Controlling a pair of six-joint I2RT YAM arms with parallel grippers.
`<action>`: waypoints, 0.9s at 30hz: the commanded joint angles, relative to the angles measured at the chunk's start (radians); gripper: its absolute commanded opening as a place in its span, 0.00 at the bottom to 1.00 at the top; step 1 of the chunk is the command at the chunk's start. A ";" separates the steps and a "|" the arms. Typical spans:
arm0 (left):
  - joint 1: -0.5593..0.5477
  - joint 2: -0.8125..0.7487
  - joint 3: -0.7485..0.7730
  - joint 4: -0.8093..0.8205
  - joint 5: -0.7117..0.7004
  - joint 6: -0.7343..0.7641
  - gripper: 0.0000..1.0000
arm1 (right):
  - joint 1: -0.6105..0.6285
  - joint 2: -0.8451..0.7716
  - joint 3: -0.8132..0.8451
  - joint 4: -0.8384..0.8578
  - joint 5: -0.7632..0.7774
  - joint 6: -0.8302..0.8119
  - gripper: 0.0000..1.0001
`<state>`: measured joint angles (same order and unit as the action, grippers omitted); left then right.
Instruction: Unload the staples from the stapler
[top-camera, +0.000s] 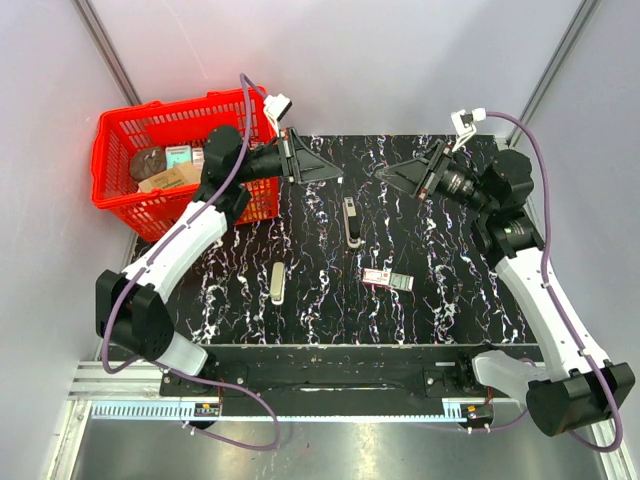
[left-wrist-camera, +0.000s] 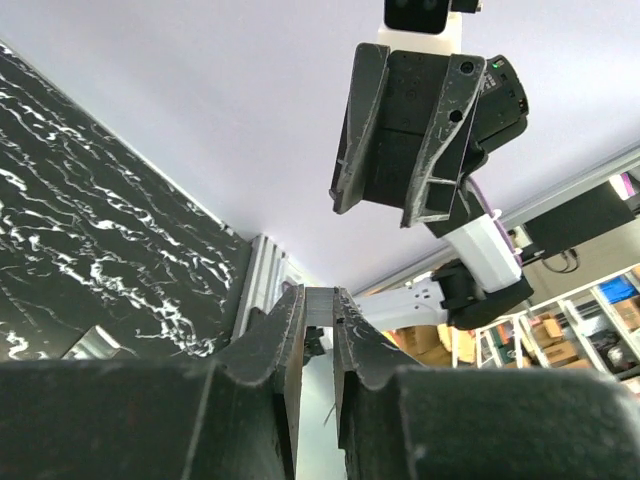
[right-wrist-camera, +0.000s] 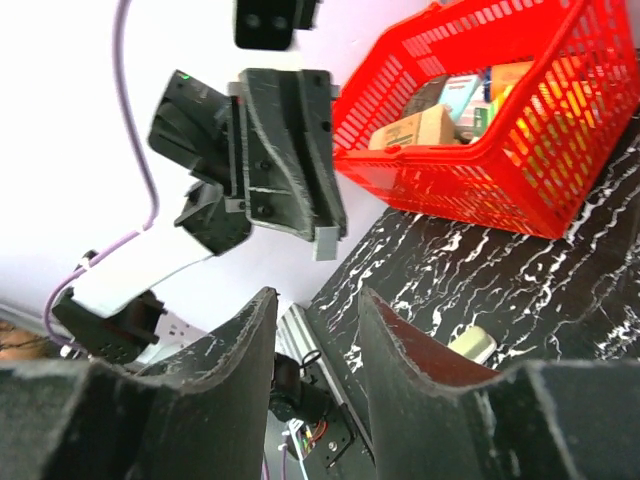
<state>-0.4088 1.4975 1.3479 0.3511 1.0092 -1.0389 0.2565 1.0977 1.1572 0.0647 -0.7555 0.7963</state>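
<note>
A slim cream-white stapler (top-camera: 277, 281) lies on the black marbled table, front left; its end shows in the right wrist view (right-wrist-camera: 470, 345). A darker grey-and-white slim piece (top-camera: 351, 222) lies mid-table; I cannot tell if it belongs to the stapler. My left gripper (top-camera: 333, 178) is raised at the back and shut on a short grey strip of staples (left-wrist-camera: 320, 305), which also shows in the right wrist view (right-wrist-camera: 327, 243). My right gripper (top-camera: 392, 180) faces it across a small gap, open and empty (right-wrist-camera: 315, 300).
A red basket (top-camera: 110, 170) with boxes and packets stands at the table's back left corner. A small red-and-white flat box (top-camera: 385, 280) lies right of centre. An aluminium rail (top-camera: 300, 400) runs along the near edge.
</note>
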 joint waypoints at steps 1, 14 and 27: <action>0.002 -0.029 -0.085 0.383 -0.024 -0.237 0.00 | 0.009 0.036 -0.007 0.231 -0.102 0.125 0.45; 0.001 -0.036 -0.147 0.465 -0.024 -0.300 0.00 | 0.188 0.117 0.088 0.030 0.051 -0.052 0.47; 0.001 -0.046 -0.156 0.451 -0.014 -0.299 0.00 | 0.228 0.154 0.107 0.076 0.077 -0.042 0.42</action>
<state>-0.4084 1.4933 1.1885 0.7540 0.9955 -1.3365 0.4683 1.2491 1.2118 0.0849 -0.6975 0.7689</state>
